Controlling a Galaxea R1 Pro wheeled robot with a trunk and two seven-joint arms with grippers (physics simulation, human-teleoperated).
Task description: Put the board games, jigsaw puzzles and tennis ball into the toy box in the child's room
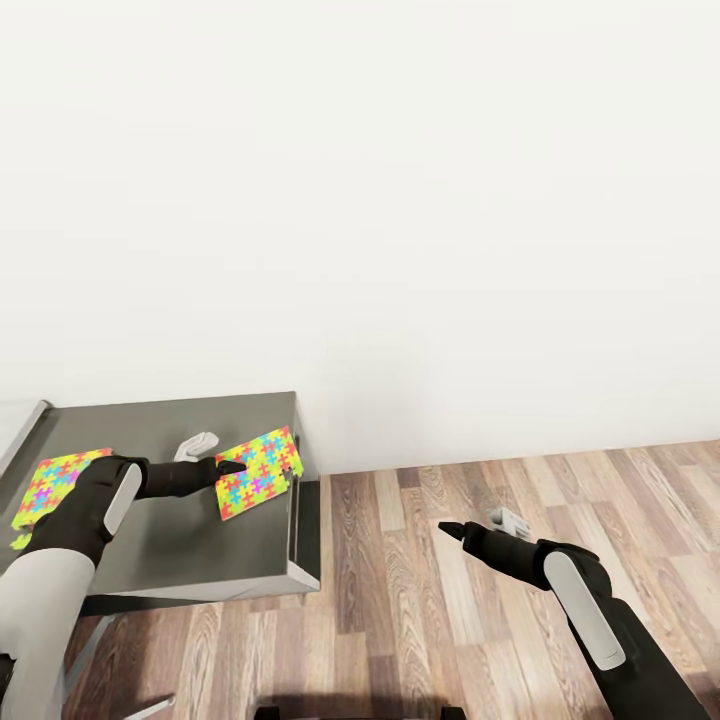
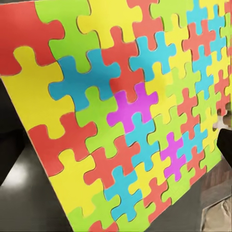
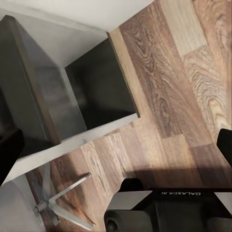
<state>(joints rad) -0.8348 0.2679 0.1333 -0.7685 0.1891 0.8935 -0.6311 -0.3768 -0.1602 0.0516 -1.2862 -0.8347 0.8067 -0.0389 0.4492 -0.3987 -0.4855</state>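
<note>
One jigsaw puzzle lies on the dark-grey section of the table (image 1: 150, 420); the other is held up by the left gripper. The held puzzle (image 1: 258, 472) is tilted, above the table's right end; the left gripper (image 1: 232, 468) seems closed on its near-left edge, though the fingers are hard to make out. The other puzzle (image 1: 50, 485) lies further left, partly under the left arm. Thin, stiff and light, such a sheet probably handles best pinched at an edge, since a flat face offers no purchase. The right gripper (image 1: 455, 531) hangs spread and empty over the wood floor (image 1: 420, 610), well right of the table.
</note>
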